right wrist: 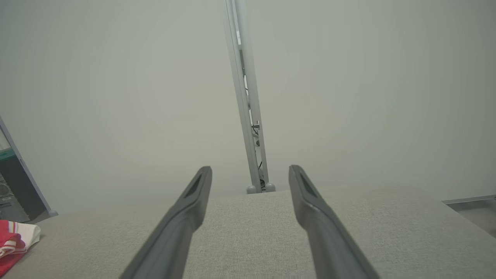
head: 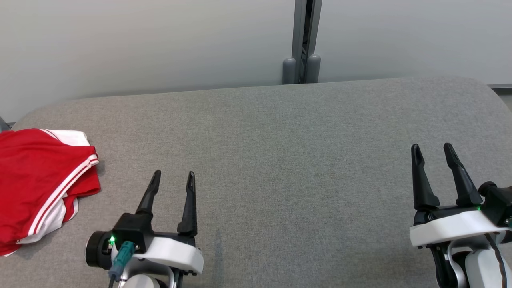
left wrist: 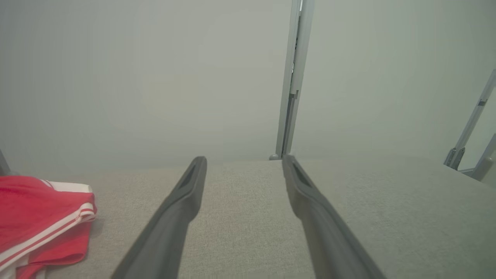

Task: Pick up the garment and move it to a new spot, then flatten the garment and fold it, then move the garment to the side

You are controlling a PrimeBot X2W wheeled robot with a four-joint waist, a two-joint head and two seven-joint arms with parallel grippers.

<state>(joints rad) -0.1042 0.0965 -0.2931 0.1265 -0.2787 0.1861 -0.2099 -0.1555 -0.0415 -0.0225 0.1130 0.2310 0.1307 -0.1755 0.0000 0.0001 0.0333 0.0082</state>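
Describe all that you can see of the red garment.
The garment is red cloth with white stripes and white patches. It lies bunched, not flat, at the left end of the grey table, partly out of the head view. Only the table touches the part that shows.

- Garment (head: 36, 176), to the left of the left end effector (head: 174, 174): red, with white panels and thin white stripes along the hems.
- Worktop (head: 280, 160): mid-grey with a fine woven fleck.
- Left end effector and right end effector (head: 431, 146): black fingers (head: 189, 204), white housings, and a small green light (head: 112, 240) on each.
- Plug (head: 124, 254) at the left end effector's base: teal.
- Wall (head: 160, 40) beyond the fingertips: pale grey.
- Post (head: 306, 40): darker grey.
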